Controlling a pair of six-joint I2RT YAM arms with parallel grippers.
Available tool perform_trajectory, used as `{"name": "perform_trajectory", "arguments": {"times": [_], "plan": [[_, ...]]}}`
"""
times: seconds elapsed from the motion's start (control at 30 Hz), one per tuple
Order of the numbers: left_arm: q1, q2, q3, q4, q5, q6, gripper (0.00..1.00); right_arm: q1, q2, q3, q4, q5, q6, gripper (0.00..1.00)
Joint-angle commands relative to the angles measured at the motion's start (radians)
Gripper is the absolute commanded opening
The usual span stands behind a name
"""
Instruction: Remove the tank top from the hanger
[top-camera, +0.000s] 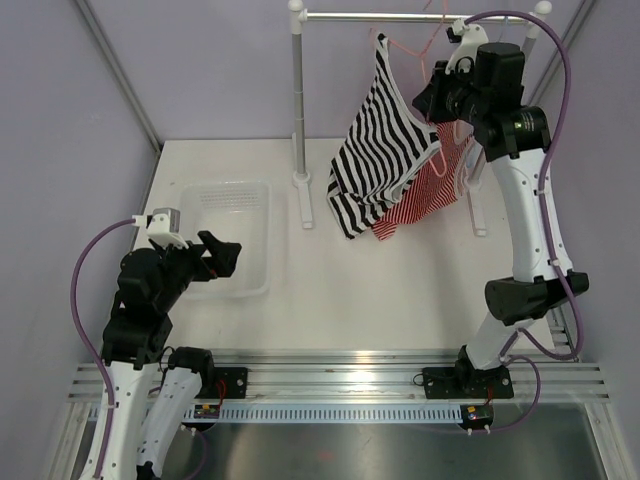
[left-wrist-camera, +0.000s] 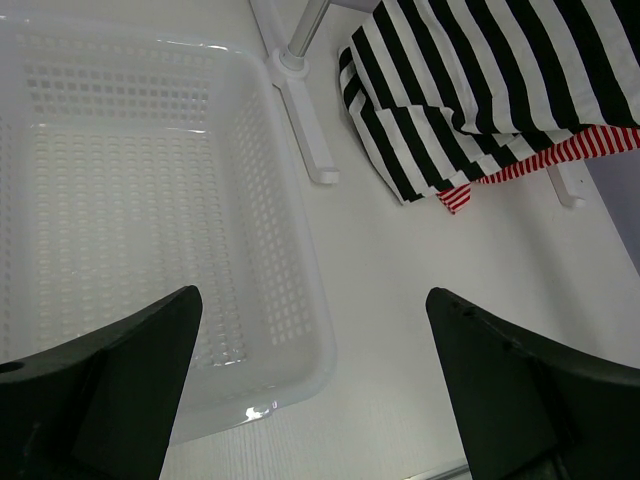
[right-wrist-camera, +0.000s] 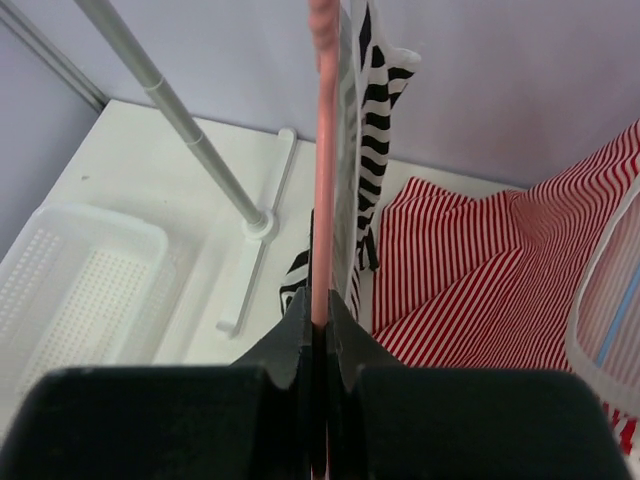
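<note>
The black-and-white striped tank top (top-camera: 385, 150) hangs from the left end of the pink wire hanger (top-camera: 408, 50), which hooks on the rack's rod. Its hem droops to the table. My right gripper (top-camera: 437, 95) is high at the rack and shut on the hanger wire (right-wrist-camera: 320, 150), right beside the tank top's strap (right-wrist-camera: 372, 100); the closed jaws (right-wrist-camera: 320, 312) pinch the wire between them. My left gripper (top-camera: 222, 255) is open and empty, high over the basket. In its wrist view (left-wrist-camera: 310, 380) the tank top's hem (left-wrist-camera: 470, 90) lies far ahead.
A red-and-white thinly striped top (top-camera: 430, 190) hangs behind the tank top, also in the right wrist view (right-wrist-camera: 480, 270). A white perforated basket (top-camera: 225, 235) sits at left. The rack's pole (top-camera: 297, 100) and feet (top-camera: 306, 205) stand on the table beside the clothes.
</note>
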Motion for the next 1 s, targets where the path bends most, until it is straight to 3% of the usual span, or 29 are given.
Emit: {"name": "perform_trajectory", "arguments": {"times": [0.0,0.17,0.27,0.37,0.4,0.47,0.5,0.53,0.7,0.83,0.97], "plan": [[0.002,0.019,0.011,0.050,0.024,0.002,0.99,0.004,-0.130,-0.093,-0.035,-0.070,0.042,0.00],[-0.010,0.096,0.097,0.047,0.031,-0.045,0.99,0.029,-0.300,-0.290,-0.036,-0.088,0.058,0.00],[-0.099,0.145,0.155,0.072,-0.019,-0.094,0.99,0.039,-0.421,-0.399,-0.036,-0.099,0.074,0.00],[-0.300,0.240,0.252,0.092,-0.180,-0.119,0.99,0.044,-0.542,-0.502,-0.052,-0.133,0.090,0.00],[-0.428,0.271,0.311,0.092,-0.237,-0.122,0.99,0.045,-0.602,-0.549,-0.071,-0.137,0.093,0.00],[-0.557,0.378,0.371,0.093,-0.408,-0.115,0.99,0.047,-0.670,-0.600,-0.089,-0.147,0.100,0.00],[-0.673,0.410,0.433,0.101,-0.456,-0.108,0.99,0.047,-0.734,-0.646,-0.109,-0.153,0.102,0.00],[-0.728,0.453,0.462,0.106,-0.546,-0.095,0.99,0.048,-0.763,-0.658,-0.124,-0.154,0.105,0.00],[-0.975,0.755,0.726,0.133,-0.682,-0.016,0.99,0.047,-0.918,-0.724,-0.233,-0.173,0.102,0.00],[-1.011,0.915,0.936,0.159,-0.688,0.031,0.99,0.048,-0.978,-0.766,-0.253,-0.180,0.090,0.00],[-1.011,0.998,1.025,0.165,-0.659,0.043,0.92,0.047,-1.009,-0.798,-0.244,-0.188,0.097,0.00]]}}
